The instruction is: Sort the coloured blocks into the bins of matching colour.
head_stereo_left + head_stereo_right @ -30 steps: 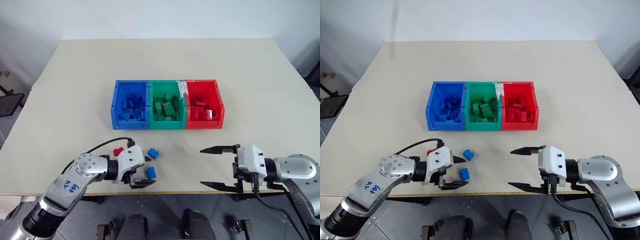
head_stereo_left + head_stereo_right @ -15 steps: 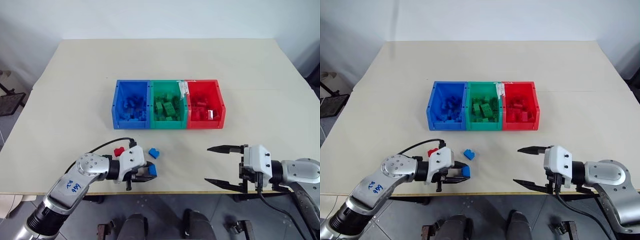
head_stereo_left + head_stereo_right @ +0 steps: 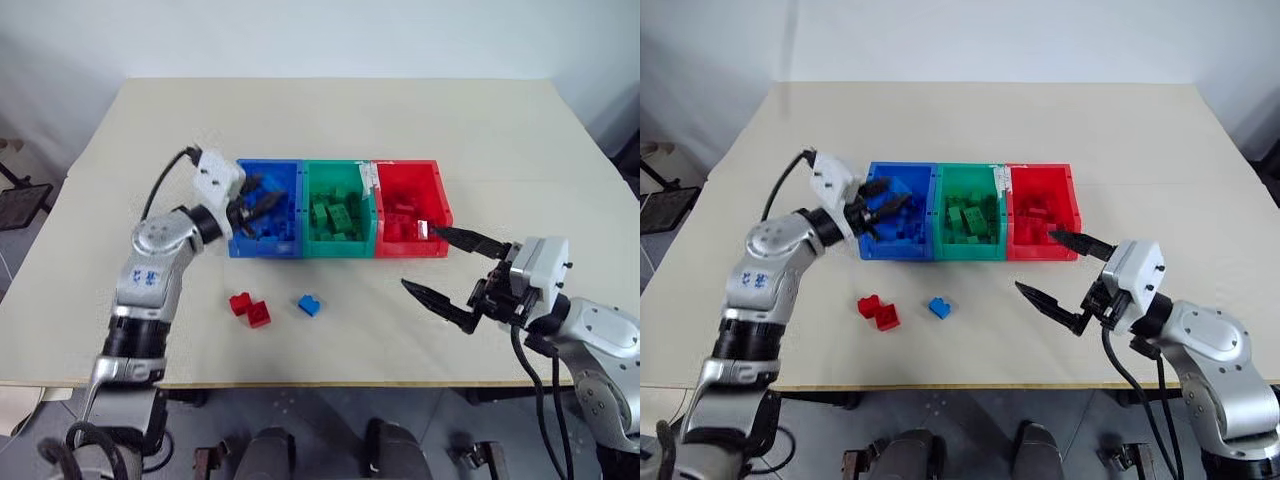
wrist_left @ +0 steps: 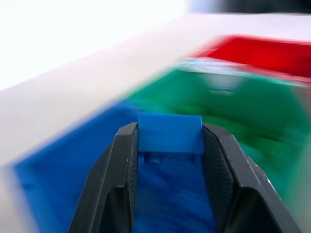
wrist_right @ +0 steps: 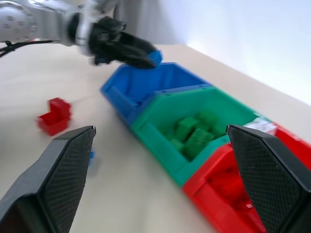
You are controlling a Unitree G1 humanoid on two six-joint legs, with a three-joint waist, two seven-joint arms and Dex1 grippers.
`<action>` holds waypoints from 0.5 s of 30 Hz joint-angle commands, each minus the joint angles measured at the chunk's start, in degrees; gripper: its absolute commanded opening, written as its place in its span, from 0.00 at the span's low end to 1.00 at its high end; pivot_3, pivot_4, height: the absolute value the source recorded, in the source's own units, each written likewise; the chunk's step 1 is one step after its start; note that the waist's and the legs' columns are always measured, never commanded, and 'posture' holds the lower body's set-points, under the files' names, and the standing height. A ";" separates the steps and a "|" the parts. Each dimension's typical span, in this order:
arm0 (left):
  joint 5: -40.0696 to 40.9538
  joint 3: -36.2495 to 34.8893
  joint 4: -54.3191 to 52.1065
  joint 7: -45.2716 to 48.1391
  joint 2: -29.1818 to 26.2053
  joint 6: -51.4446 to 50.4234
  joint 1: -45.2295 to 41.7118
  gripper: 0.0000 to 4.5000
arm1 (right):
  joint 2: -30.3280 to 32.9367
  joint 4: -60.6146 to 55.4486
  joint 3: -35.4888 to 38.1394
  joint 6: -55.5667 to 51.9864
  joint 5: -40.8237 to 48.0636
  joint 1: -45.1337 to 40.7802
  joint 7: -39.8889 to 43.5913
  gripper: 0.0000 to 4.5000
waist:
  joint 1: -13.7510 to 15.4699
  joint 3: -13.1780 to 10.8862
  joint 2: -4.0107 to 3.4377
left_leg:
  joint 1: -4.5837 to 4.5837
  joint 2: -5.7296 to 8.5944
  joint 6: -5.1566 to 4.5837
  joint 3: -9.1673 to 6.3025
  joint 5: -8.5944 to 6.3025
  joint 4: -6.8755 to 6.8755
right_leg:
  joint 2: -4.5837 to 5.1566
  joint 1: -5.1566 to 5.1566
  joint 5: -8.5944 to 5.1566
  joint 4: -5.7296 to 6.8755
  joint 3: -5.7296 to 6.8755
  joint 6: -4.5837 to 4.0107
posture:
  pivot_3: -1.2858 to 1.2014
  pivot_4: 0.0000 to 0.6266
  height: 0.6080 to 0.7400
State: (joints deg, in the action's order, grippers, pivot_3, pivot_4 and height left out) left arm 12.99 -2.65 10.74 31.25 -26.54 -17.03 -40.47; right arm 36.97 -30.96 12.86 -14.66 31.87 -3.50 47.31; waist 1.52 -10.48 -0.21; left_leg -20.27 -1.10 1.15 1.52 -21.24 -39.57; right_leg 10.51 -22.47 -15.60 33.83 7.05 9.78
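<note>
My left gripper (image 3: 267,203) hovers over the left part of the blue bin (image 3: 262,248), shut on a small blue block (image 4: 170,136) that fills the gap between its fingers. The same block (image 5: 154,57) shows at the finger ends in the right wrist view. The green bin (image 3: 340,247) and the red bin (image 3: 410,246) adjoin it, each holding blocks of its own colour. On the table in front of the bins lie two red blocks (image 3: 239,303) (image 3: 259,314) touching each other and one blue block (image 3: 309,304). My right gripper (image 3: 420,257) is open and empty, just in front of the red bin.
The three bins stand in a row at the middle of a beige table (image 3: 330,130). A small white patch of glare lies on a block in the red bin. The table's front edge (image 3: 340,380) runs close below the loose blocks.
My left gripper shut on a blue block near the front edge, then lifted it up and away to above the blue bin. My right gripper rose a little and turned toward the bins.
</note>
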 commanded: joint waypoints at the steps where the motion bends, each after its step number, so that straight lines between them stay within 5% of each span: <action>1: -1.25 -0.51 2.01 -1.26 -0.03 -0.78 -1.40 0.49 | -0.27 -0.07 -0.17 1.79 -0.62 -0.17 -0.07 1.00 | -0.39 0.00 0.01 | 0.00 0.00 -0.01 0.00 -0.01 0.05 | 0.00 -0.03 0.01 -0.01 0.02 0.02 | 0.52 0.24 1.00; 9: 3.73 -4.31 -4.05 10.57 -6.94 3.51 6.08 0.99 | 0.16 3.39 -1.30 4.53 -2.15 -1.36 1.66 1.00 | -1.61 0.00 0.01 | 0.03 -0.03 -0.01 0.04 -0.01 0.28 | 0.00 -0.12 0.02 -0.02 0.05 0.03 | 0.52 0.24 1.00; 15: 10.35 -14.90 -1.27 26.89 -17.52 11.29 18.80 1.00 | 2.27 7.82 -5.42 6.41 -3.07 -4.66 8.96 1.00 | -2.00 0.00 0.01 | 0.09 -0.06 -0.01 0.09 -0.01 0.29 | 0.00 -0.12 0.01 -0.02 0.00 0.03 | 0.52 0.24 1.00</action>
State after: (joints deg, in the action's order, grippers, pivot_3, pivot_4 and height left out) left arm 21.75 -13.76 9.57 53.87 -41.35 -8.72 -23.77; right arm 38.09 -23.08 7.90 -9.89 28.87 -7.47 53.80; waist -0.48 -10.48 -0.20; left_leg -20.17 -1.17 1.14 1.62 -21.25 -39.27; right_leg 10.50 -22.59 -15.59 33.79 7.05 9.81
